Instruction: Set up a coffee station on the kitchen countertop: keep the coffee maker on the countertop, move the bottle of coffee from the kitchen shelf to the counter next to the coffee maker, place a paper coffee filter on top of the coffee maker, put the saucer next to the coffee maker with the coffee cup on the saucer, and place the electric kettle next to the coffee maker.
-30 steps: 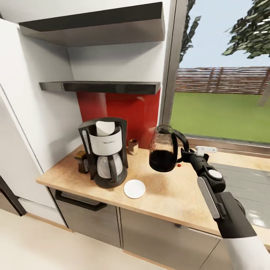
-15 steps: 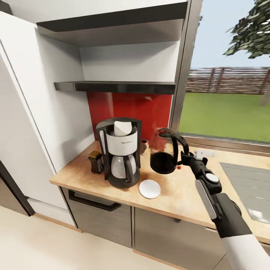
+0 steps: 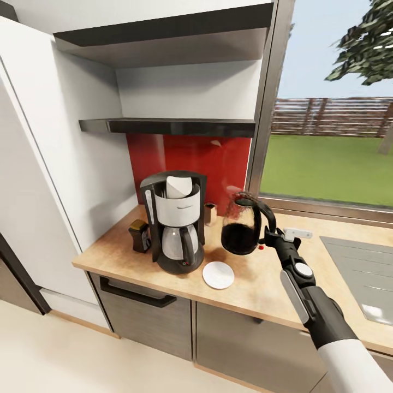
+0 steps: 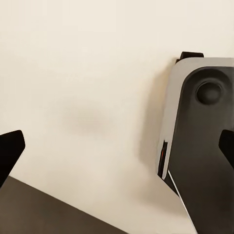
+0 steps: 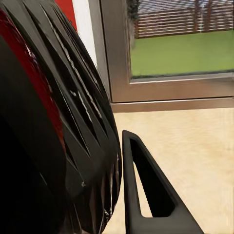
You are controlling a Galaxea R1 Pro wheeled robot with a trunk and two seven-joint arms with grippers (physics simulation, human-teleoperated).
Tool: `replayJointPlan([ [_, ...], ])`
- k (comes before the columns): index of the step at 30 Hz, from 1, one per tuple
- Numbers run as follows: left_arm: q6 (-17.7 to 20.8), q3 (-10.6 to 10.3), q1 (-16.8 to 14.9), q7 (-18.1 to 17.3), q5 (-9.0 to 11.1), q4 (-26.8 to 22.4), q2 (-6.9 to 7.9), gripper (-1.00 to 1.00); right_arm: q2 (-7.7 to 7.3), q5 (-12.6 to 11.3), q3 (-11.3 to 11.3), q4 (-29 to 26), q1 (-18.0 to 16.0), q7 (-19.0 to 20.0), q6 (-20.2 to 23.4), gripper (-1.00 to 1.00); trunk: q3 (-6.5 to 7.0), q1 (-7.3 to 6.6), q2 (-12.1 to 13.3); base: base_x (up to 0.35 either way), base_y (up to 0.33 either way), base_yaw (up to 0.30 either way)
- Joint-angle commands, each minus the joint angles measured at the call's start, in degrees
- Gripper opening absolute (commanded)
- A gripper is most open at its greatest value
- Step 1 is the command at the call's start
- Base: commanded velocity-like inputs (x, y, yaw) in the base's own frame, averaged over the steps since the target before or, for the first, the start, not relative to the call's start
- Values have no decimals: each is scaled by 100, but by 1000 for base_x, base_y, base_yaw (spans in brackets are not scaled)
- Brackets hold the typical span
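Nearest you, the wooden countertop point(image 3: 262, 284) is running along above grey cabinet fronts, with a sink basin point(image 3: 360, 267) set in at its right end. Your right gripper point(image 3: 268, 237) is clamped on the handle of the electric kettle point(image 3: 240, 225), which is hanging just above the counter, right of the coffee maker point(image 3: 176, 221). The white saucer point(image 3: 218, 274) is lying near the front edge between them, leaving bare wood beneath the kettle. A paper coffee filter point(image 3: 178, 186) is sitting in the maker's top, and the bottle of coffee point(image 3: 140, 236) is standing at its left. Behind, red backsplash, shelves and window are closing off the back. Your left gripper's point(image 4: 117, 146) fingers are spread wide, holding nothing.
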Motion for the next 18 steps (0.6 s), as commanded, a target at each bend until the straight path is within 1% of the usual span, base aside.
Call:
replayJointPlan([
  [1, -26, 42, -5, 24, -60, 11, 1, 100, 38, -15, 17, -12, -6, -55, 26, -100, -13, 3, -14, 0, 0, 0],
  [3, -26, 42, -6, 23, -60, 11, 1, 100, 113, -8, 11, 27, -5, -55, 24, -100, -13, 3, -14, 76, 43, 0],
  [4, -26, 42, -5, 23, -60, 10, 1, 100, 122, -7, 15, 93, -4, -54, 21, -100, -13, 3, -14, 206, 146, 0],
  [7, -26, 42, -6, 25, -60, 11, 1, 100, 128, -6, 18, 160, -4, -52, 19, -100, -13, 3, -14, 104, 67, 0],
  [18, -26, 44, -5, 23, -60, 11, 1, 100, 168, -10, 17, 265, -4, -48, 18, -100, -13, 3, -14, 15, 11, 0],
])
